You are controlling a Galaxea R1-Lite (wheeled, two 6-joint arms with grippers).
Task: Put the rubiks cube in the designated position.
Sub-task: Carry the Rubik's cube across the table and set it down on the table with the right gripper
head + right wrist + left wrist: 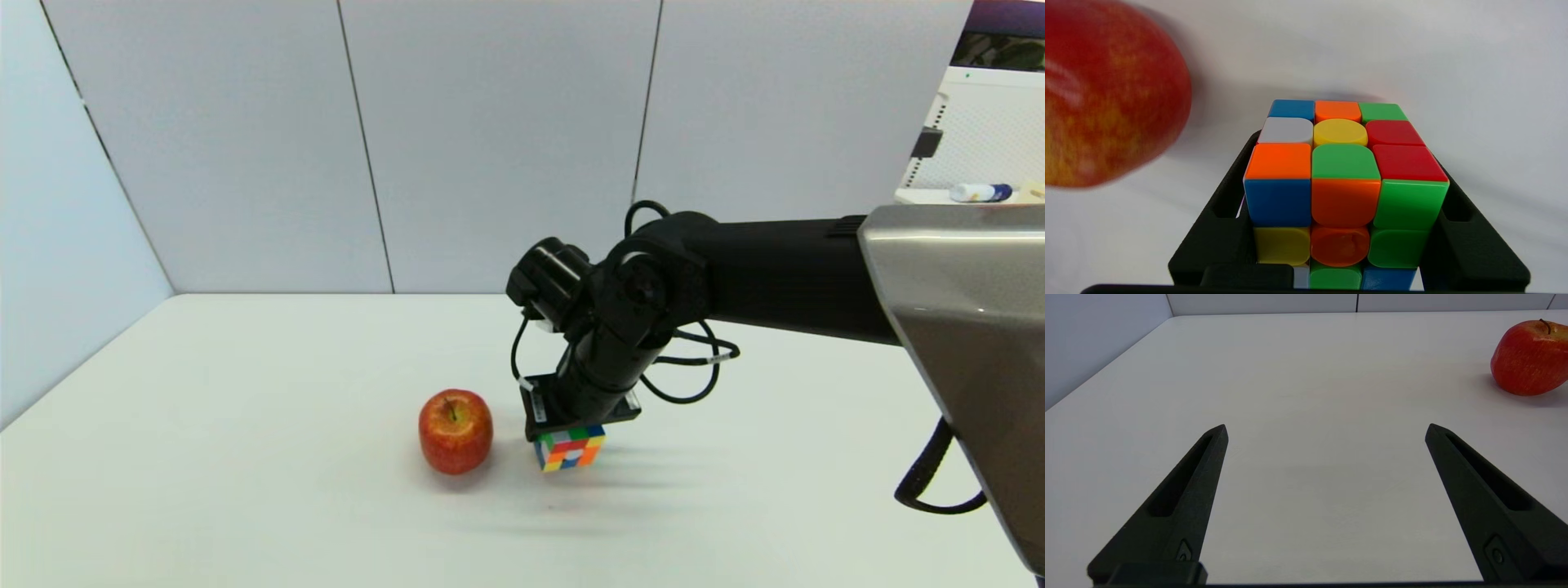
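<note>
Right arm [735,278], black, reaching in from the right across the white table [245,457], forearm near level, wrist bent sharply down. Right gripper [571,445] pointing straight down at mid-table, its 2 fingers [1216,228] pressed against opposite sides of the cube [569,447]. Cube held squarely between them, just right of the apple [455,430], close but apart from it. Cube low over the tabletop or resting on it; cannot tell which from the head view. Faint shadow beneath and to the right of the cube. Loose black cables [694,359] looping off the wrist toward the right.

From the right wrist: cube [1339,179] filling the gap between the fingers, 1 face showing a yellow centre ringed by blue, orange, green, white and red squares, the nearer face showing blue, orange and green above yellow, orange and green. Apple [1106,94] blurred, looming beside the cube, white tabletop beyond.

From the left wrist: left gripper [1327,430] low over the bare table, well clear of the cube, its 2 fingers [1180,498] spread wide with nothing between them. Apple [1529,357] upright with stem up, off to one side beyond the fingertips. Left arm not seen in the head view. Grey wall panels [490,139] behind the table.
</note>
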